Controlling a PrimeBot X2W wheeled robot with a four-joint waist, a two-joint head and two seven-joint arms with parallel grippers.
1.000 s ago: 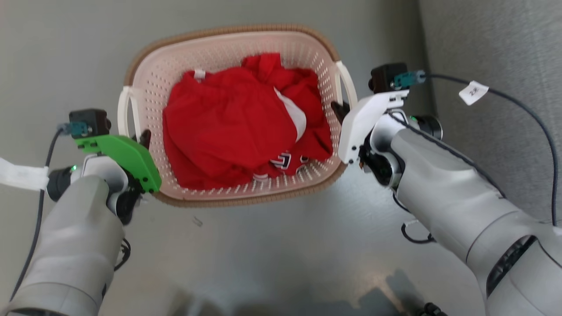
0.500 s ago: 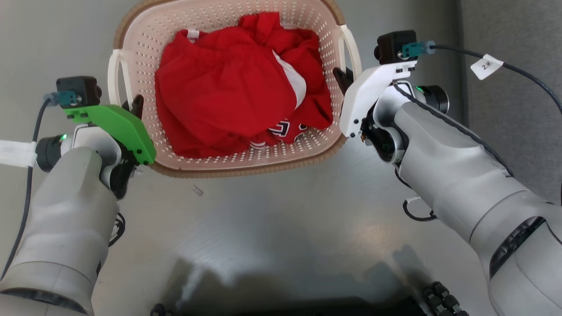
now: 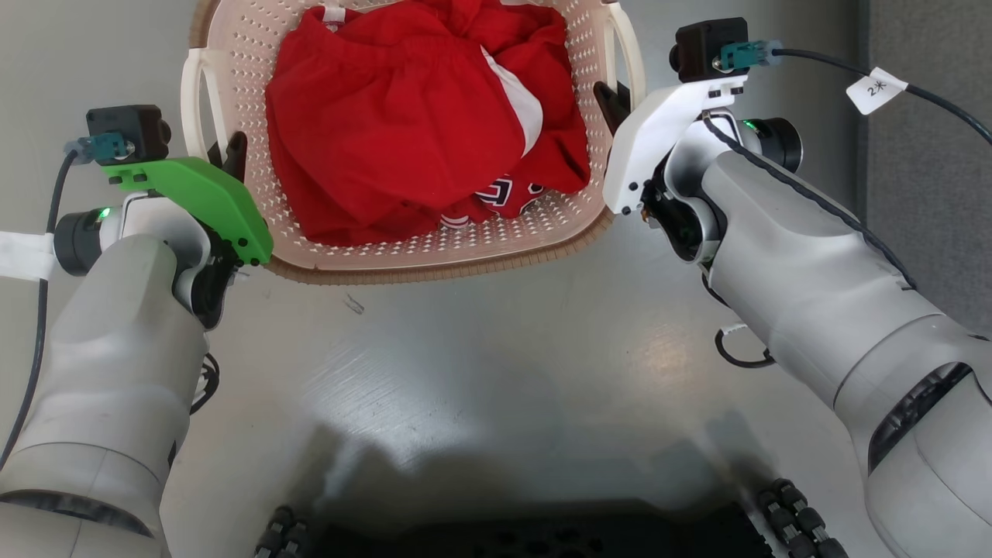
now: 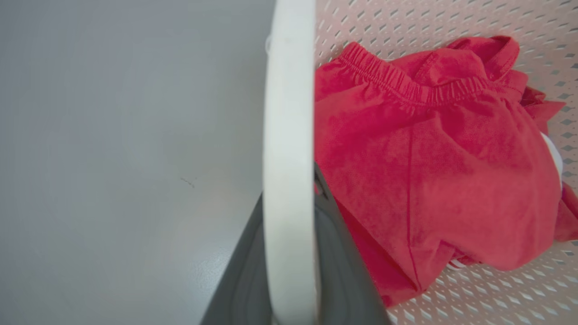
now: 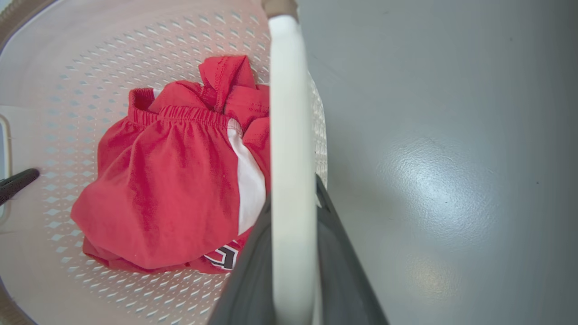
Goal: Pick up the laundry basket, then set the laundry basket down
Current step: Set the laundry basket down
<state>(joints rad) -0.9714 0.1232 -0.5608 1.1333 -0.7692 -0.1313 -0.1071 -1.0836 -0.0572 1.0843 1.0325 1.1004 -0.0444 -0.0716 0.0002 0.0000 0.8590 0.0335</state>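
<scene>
Nearest us, the grey floor point(image 3: 480, 372) spreads across the lower frame. At middle left, our left gripper point(image 3: 235, 151) pinches the left handle point(image 3: 188, 93) of the laundry basket point(image 3: 434, 252). At upper right, our right gripper point(image 3: 608, 99) pinches the right handle point(image 3: 629, 46). The basket is at top centre, holding red clothes point(image 3: 403, 116).

Left arm point(image 3: 116, 364) and right arm point(image 3: 806, 294) extended, jaws clamped.

Bright, even light; glare on floor point(image 3: 663, 350).
</scene>
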